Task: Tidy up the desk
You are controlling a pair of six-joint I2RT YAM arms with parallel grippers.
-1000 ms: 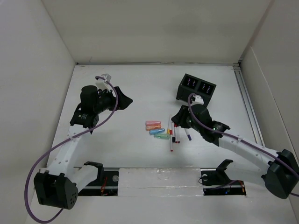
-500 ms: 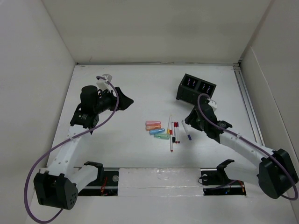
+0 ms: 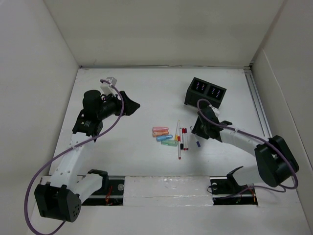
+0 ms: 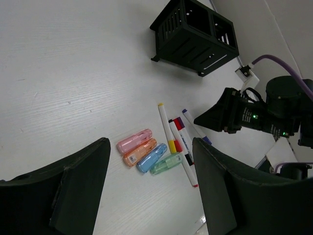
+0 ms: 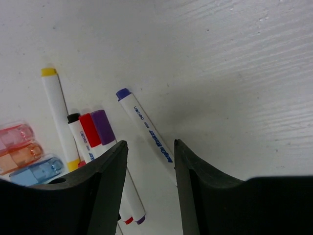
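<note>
The right gripper (image 5: 149,159) hangs part-open and empty, jaws straddling the blue-capped marker (image 5: 145,125) on the desk (image 3: 146,90), seemingly aligned to grasp it; the left gripper (image 3: 132,105) hovers wide open, empty.

Desk (image 3: 146,93): one large flat tabletop, white, matte, with faint grain streaks across the surface. Lay level. The black organizer box (image 3: 205,92) stood on its far right part. White walls (image 3: 161,29) closed it in behind, left and right of that box. A metal rail (image 3: 259,112) ran along the edge just right of the box.
</note>
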